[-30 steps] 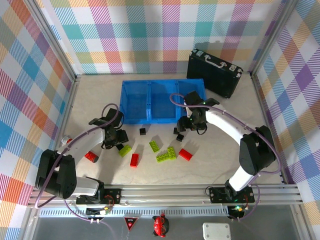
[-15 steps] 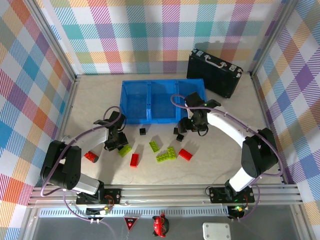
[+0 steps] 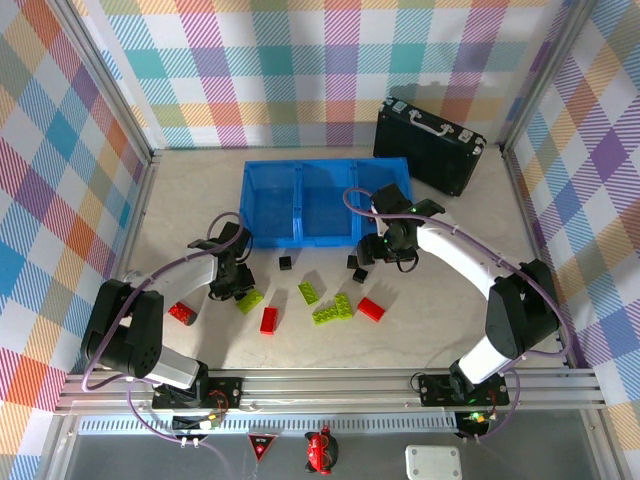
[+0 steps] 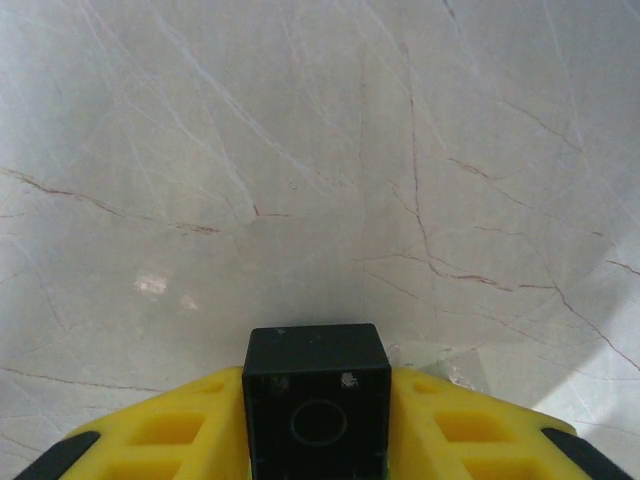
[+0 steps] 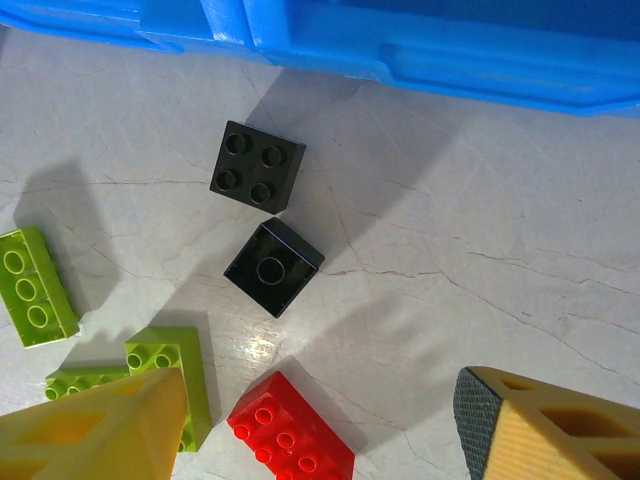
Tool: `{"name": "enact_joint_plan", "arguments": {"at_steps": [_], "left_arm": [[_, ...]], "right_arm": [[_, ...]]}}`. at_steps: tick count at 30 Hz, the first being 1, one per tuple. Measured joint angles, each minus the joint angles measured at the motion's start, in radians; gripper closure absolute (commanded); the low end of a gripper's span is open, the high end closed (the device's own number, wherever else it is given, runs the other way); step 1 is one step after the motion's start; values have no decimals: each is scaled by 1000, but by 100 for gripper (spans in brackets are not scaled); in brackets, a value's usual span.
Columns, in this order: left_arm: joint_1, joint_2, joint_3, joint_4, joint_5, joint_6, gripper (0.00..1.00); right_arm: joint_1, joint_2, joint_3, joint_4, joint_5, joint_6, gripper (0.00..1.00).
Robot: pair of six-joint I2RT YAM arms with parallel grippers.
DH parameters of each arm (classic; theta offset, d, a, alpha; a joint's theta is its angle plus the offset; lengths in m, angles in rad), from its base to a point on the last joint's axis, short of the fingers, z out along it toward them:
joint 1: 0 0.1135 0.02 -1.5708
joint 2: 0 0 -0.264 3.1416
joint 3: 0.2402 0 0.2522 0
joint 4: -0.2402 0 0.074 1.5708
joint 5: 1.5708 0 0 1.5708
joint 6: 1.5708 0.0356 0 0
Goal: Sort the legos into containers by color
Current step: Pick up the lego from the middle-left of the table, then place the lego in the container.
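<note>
**A black brick is grasped by the left gripper; the sorting is judged to be near its start.**

In the left wrist view, the black brick point(image 4: 317, 395) is clamped between the yellow fingers point(image 4: 190, 430) of the left gripper point(image 3: 234, 285), low over the table point(image 4: 320, 150) and near the front left corner of the blue tray point(image 3: 272, 205). Whether it is already lifted cannot be told. The right gripper point(image 3: 366, 256) is spread wide and holds nothing. It hangs above two other black bricks point(image 5: 257, 167) that lie just beside the tray wall. Green bricks point(image 3: 332, 309) and red bricks point(image 3: 370, 308) are scattered in front of the tray, and no brick is seen in the visible compartments. The pick step is judged to be in hand. Next, the brick should be raised, carried over the thin wall into one compartment and released there. That compartment is then to be kept for black bricks only.
</note>
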Motion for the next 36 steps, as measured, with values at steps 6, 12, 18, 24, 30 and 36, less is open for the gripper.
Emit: {"name": "enact_joint_plan", "arguments": {"at_steps": [6,12,18,24,30,36], "left_arm": [[0,0,11,-12,0,8,65],[0,0,91,-47,0,34,66],[0,9,233,-92,0,72,67],[-8,100,410,-125,0,116,68],[-9,203,557,-152,3,160,68],[-10,338,722,-169,3,198,69]], "right_arm": [[1,0,0,0,1,0,28],[1,-3,0,-5,11,0,28],[1,-30,-19,-10,23,8,28],[1,-74,-57,-26,39,19,28],[1,-114,-92,-33,45,37,28],[1,-149,-121,-45,46,48,28]]}}
